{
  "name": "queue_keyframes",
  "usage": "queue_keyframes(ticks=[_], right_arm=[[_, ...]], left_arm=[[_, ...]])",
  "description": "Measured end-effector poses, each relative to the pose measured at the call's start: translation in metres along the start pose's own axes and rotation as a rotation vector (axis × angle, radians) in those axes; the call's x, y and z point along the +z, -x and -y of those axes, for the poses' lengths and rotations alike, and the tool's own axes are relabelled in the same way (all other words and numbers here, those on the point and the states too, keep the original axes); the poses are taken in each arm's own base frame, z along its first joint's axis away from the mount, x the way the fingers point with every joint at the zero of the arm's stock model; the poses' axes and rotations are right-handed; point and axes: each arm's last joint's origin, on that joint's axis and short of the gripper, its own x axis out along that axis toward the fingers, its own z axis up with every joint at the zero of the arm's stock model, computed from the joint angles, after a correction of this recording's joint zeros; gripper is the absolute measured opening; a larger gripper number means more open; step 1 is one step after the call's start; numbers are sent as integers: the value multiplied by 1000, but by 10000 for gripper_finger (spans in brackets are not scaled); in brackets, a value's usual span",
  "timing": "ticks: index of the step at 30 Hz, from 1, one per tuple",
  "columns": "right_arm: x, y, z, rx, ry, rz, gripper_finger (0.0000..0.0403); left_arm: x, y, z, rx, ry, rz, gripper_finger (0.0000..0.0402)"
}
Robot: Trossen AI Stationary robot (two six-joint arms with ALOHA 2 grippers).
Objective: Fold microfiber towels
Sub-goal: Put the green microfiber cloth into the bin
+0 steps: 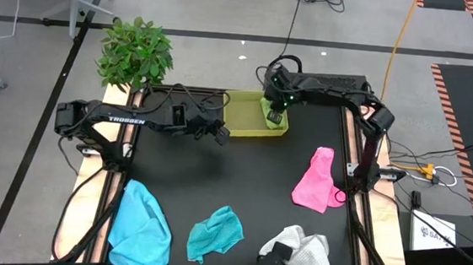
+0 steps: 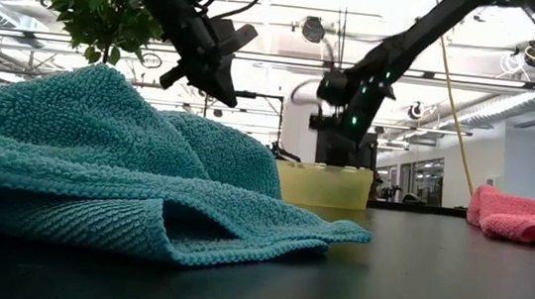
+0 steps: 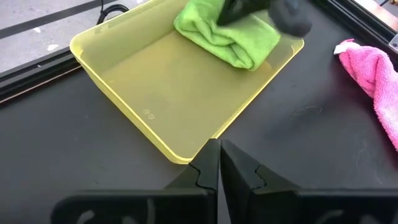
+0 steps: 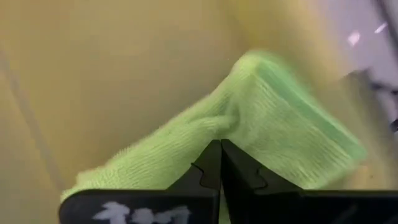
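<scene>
One towel down: the right gripper [image 4: 214, 163] is pinched on the folded lime green towel [image 3: 227, 34] in the tray [image 3: 155, 93], left gripper [image 3: 219, 163] closed empty nearby, so next it should let go.

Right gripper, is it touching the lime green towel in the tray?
Touching. The right wrist view shows the right gripper, shut, pinching a ridge of the lime green towel inside the tray.

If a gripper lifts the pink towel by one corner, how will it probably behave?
The pink towel lies crumpled with soft folds, so it would probably hang limp, not stay flat. Its fuzzy surface suggests good grip for the fingers, so slipping seems unlikely. It looks light; pushed along the black table, it would likely bunch up rather than slide whole.
</scene>
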Motion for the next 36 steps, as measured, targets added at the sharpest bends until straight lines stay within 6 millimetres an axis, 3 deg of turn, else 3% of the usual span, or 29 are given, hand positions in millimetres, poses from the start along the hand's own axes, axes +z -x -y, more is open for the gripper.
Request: queue_keyframes(ticks=[4,8,18,27,32,36], right_arm=[[7,26,0,-28,4,68,0],[13,33,-1,-24,17,128,0],[29,3,-20,8,91,224,0],[18,-31,-12,-46,69,132,0],[16,-23,-2,-133,82,104,0],[18,0,-5,-65,73,139,0]], left_arm=[[0,0,0,-4,0,-2,3],[0,0,0,-4,0,-2,17],[0,0,0,-2,25,-4,26],[-3,0,-2,17,41,-25,26],[-4,0,-2,29,43,-43,26],[-5,1,-1,33,21,-41,26]])
